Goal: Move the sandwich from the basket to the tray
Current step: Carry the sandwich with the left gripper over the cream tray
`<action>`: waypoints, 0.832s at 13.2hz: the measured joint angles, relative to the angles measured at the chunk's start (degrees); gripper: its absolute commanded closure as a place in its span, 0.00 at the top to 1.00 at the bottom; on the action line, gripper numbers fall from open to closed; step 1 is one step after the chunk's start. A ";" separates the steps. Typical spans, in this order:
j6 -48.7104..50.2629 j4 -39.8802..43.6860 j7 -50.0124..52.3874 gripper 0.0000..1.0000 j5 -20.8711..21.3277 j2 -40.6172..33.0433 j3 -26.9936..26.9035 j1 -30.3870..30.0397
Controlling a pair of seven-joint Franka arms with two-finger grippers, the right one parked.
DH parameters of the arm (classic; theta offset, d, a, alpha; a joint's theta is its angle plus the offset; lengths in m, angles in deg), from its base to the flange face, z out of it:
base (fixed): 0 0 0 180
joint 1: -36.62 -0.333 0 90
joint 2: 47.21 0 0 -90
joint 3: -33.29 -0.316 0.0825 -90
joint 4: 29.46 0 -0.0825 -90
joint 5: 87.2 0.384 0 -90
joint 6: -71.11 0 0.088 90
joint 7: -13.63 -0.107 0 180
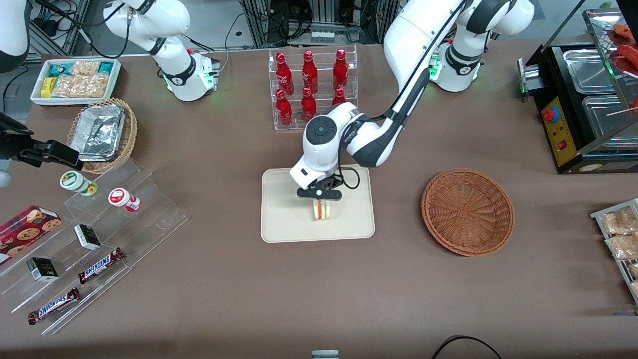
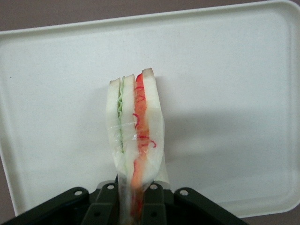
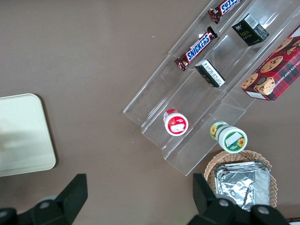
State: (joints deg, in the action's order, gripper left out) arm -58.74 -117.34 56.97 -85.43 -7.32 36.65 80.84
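Observation:
The sandwich (image 1: 322, 210), a clear-wrapped wedge of white bread with red and green layers, stands on edge over the middle of the cream tray (image 1: 279, 229). My left gripper (image 1: 320, 195) is directly above it and shut on its upper end. In the left wrist view the fingers (image 2: 107, 206) pinch the sandwich (image 2: 136, 126) from both sides, with the tray (image 2: 225, 93) filling the background. I cannot tell whether the sandwich touches the tray. The reddish-brown wicker basket (image 1: 467, 211) is empty and lies beside the tray, toward the working arm's end of the table.
A clear rack of red bottles (image 1: 311, 87) stands farther from the front camera than the tray. Toward the parked arm's end are a clear stepped stand with snacks (image 1: 99, 234) and a lighter basket with a foil container (image 1: 102, 133). A black appliance (image 1: 583, 104) stands at the working arm's end.

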 measured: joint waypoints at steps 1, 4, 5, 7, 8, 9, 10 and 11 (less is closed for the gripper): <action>-0.54 0.02 0.00 0.00 0.00 0.34 0.00 0.10; -1.79 0.11 0.00 0.00 0.00 1.12 0.00 0.56; -1.91 0.16 0.00 0.00 0.00 1.37 0.00 0.69; -2.12 0.24 0.00 0.77 0.19 1.82 0.00 0.89; -2.16 0.28 0.00 0.99 0.43 1.98 0.00 0.92; -2.17 0.33 0.00 1.00 0.58 2.03 -0.01 0.92; -2.17 0.43 0.00 1.00 0.70 2.03 -0.01 0.93; -2.18 0.64 0.00 1.00 0.75 2.03 -0.01 0.94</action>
State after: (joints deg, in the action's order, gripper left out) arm -60.92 -116.70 56.97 -84.69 -5.29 36.64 81.77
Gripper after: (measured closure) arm 0.648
